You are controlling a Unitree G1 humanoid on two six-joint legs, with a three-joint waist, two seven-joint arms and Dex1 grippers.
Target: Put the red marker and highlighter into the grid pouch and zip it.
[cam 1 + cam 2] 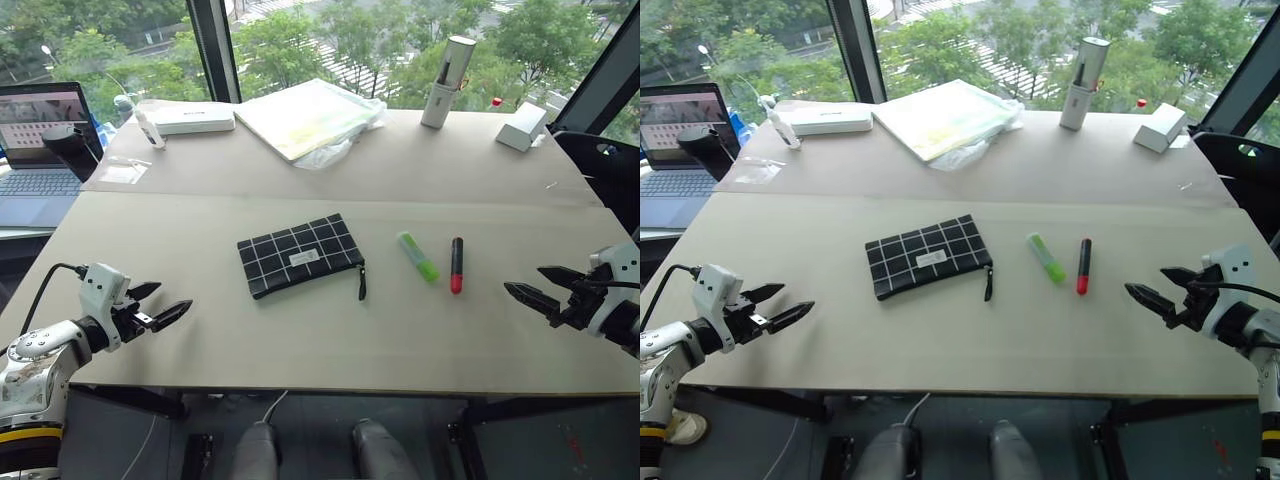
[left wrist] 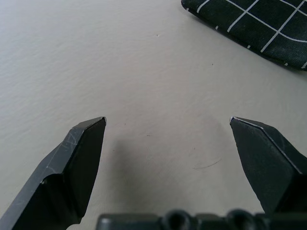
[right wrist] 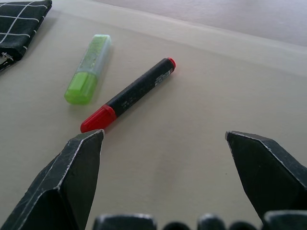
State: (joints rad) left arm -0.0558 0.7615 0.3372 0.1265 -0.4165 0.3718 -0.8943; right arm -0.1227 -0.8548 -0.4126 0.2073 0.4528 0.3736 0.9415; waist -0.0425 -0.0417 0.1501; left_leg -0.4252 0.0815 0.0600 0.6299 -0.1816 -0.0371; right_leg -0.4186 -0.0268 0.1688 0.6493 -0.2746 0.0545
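Note:
The grid pouch point(image 1: 298, 255) lies flat in the middle of the table, its zipper strap point(image 1: 361, 283) hanging off its right end. Just right of it rests the highlighter point(image 1: 417, 256), pale green with a bright green cap toward me. The red marker point(image 1: 457, 264) lies beside that, black barrel with its red end toward me. My left gripper point(image 1: 160, 304) hovers open near the table's front left, well short of the pouch point(image 2: 259, 26). Over the front right, my right gripper point(image 1: 540, 285) stands open and empty, the marker point(image 3: 129, 95) and highlighter point(image 3: 88, 69) lying just ahead of its fingers.
An open laptop point(image 1: 40, 150) sits off the table's far left. Along the back stand a white box point(image 1: 195, 118), a plastic-wrapped flat package point(image 1: 310, 118), a tall white cylinder point(image 1: 447, 68) and a small white box point(image 1: 522, 126). A seam crosses the table point(image 1: 300, 350) behind the pouch.

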